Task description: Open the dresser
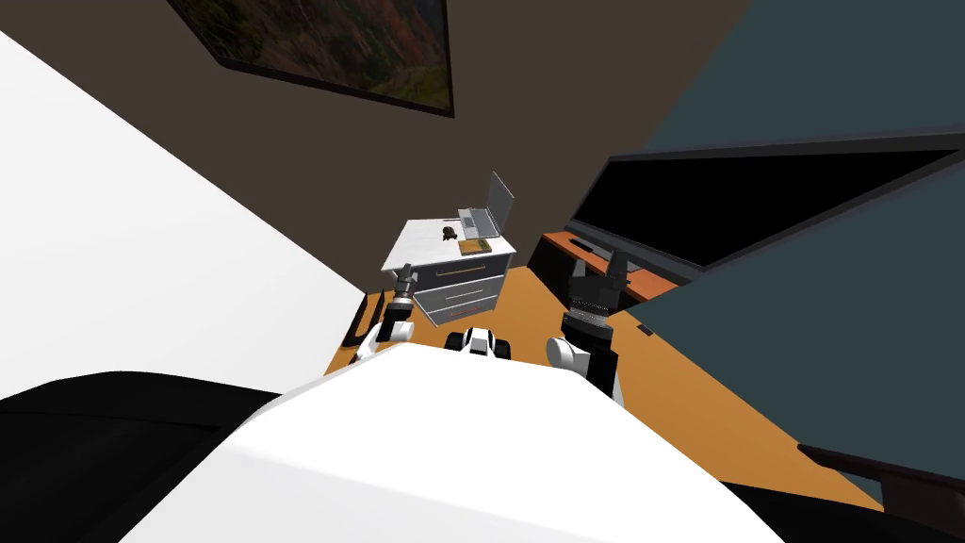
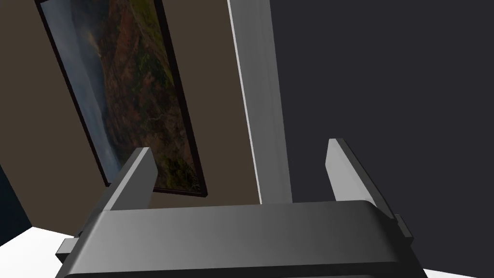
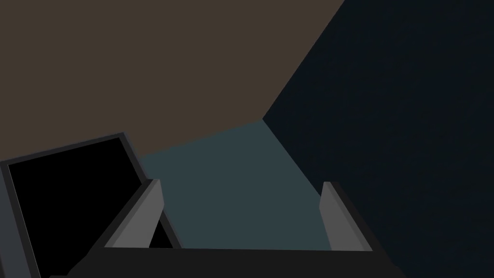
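Observation:
The dresser (image 1: pixel 450 278) is a small white and grey chest with several drawers, all closed, standing on the orange floor ahead of me in the head view. My left gripper (image 1: pixel 405 274) is raised just in front of the dresser's left front corner, apart from it. In the left wrist view its fingers (image 2: pixel 140 169) stand wide, so the left gripper (image 2: pixel 239 147) is open and holds nothing. My right gripper (image 1: pixel 598 264) is raised to the right of the dresser. In its wrist view the right gripper (image 3: pixel 241 184) is also open and holds nothing.
On the dresser's top lie an open laptop (image 1: pixel 490 212), a small book (image 1: pixel 474 247) and a small dark object (image 1: pixel 449 231). A low orange-topped stand (image 1: pixel 650 281) with a large black screen (image 1: pixel 754 207) runs along the right. A white wall (image 1: pixel 141 264) closes the left.

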You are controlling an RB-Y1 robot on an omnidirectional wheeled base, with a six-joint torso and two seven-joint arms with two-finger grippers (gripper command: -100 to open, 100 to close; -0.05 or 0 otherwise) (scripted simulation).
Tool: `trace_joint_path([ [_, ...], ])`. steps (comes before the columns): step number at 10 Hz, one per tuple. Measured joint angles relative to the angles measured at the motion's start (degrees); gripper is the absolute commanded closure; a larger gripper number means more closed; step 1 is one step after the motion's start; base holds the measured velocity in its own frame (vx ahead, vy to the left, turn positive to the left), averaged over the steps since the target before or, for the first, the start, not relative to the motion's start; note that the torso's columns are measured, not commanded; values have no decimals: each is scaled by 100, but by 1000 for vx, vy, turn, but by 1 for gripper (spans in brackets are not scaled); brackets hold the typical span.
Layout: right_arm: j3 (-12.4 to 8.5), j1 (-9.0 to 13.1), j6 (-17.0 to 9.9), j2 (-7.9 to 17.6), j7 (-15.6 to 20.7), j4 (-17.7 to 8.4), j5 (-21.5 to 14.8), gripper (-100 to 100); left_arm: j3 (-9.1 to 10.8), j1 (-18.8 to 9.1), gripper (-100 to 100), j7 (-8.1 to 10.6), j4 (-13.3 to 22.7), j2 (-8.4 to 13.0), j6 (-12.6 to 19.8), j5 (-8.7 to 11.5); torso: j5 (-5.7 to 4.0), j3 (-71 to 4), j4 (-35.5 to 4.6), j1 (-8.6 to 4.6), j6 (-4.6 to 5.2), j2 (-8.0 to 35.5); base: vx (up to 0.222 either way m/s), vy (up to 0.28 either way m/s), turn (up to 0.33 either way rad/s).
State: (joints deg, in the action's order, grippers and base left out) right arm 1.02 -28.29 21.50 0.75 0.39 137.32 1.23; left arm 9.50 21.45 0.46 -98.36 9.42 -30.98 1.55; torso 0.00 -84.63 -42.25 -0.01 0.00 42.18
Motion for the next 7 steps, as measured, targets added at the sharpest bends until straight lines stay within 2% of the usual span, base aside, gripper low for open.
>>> trace_joint_path([
  [7,0,1,0,0,0,0,0,0,247,-192,-100,10,912,-268,-161,192,0,7,-4,1,0,13,69,-151,65],
])
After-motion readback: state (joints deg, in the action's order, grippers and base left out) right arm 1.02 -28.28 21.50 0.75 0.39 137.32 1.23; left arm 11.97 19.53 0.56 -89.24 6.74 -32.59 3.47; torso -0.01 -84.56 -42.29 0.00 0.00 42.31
